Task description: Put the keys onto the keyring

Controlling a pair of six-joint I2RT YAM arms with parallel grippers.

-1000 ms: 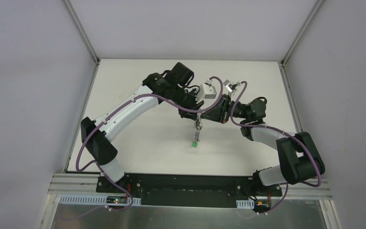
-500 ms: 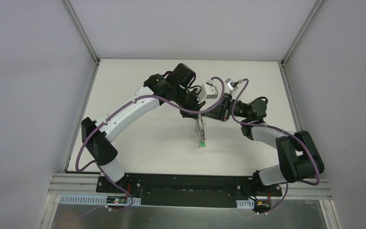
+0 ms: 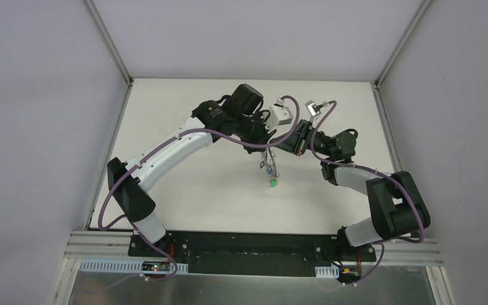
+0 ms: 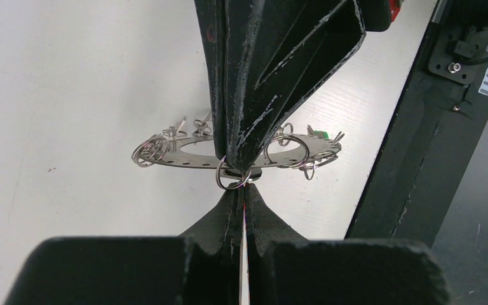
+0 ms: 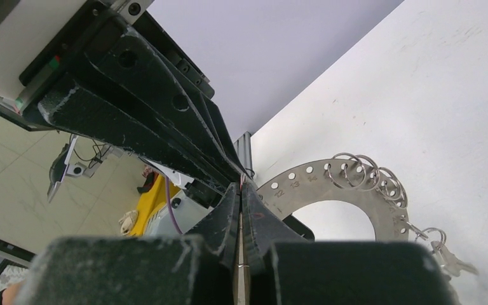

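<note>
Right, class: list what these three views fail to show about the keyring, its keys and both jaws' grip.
- Top view: keyring and keys too small to count; only a green tag stands out.
- Left wrist view: the right jaws cover the keyring's middle, so exactly what each pair pinches is hidden.
- Right wrist view: the left jaws and its own hide the keyring's left and lower parts.

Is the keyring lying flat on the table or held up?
Held up: the keyring hangs where the shut left gripper and right gripper meet, keys dangling.
</note>
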